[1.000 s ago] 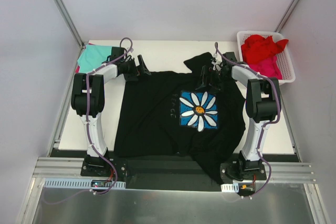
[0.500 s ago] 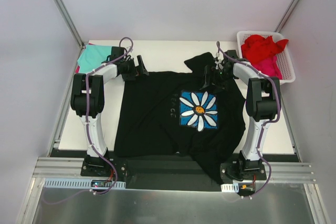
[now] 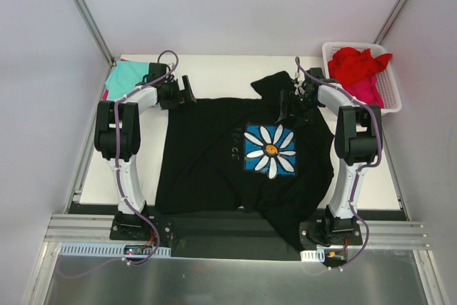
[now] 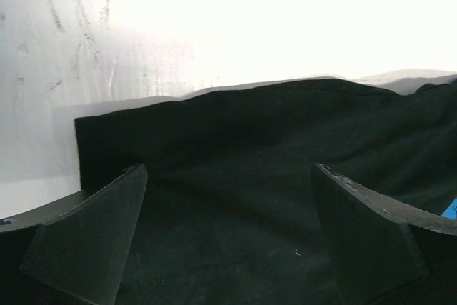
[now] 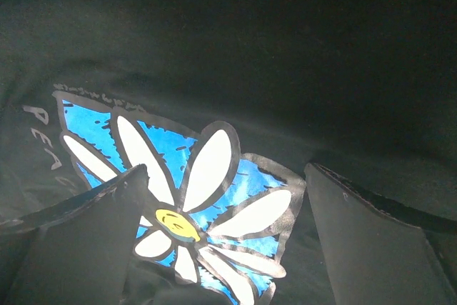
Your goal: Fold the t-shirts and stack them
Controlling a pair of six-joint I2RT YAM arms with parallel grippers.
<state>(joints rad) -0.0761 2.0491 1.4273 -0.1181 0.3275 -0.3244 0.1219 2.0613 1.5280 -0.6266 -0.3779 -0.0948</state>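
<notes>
The large black t-shirt [image 3: 214, 155] is being presented flat on the worktop [image 3: 228, 71], print side up, with its near right corner being allowed to trail off the front edge. It is not yet folded, and the far right part is bunched rather than smoothed.

The left gripper [image 3: 188, 92] is being held low at the shirt's far left corner, its jaws wide apart and nothing between them. In the left wrist view the straight edge of the black cloth is seen running across beyond the two fingertips [image 4: 107, 233], which suggests a pinch on that corner is being lined up.

The right gripper [image 3: 284, 111] is likewise being carried with its jaws spread and empty, over the cloth just beyond the white-and-blue flower print [image 3: 271, 149], near the bunched fabric. A matching hold on the far edge is probably being prepared, so that both sides can be drawn over together.

The teal t-shirt [image 3: 128, 76] is being kept at the far left corner, well clear of the folding area. The red t-shirt [image 3: 355, 62] and the pink t-shirt [image 3: 364, 93] are being left heaped in the white basket [image 3: 394, 102] at the far right, evidently waiting their turn.
</notes>
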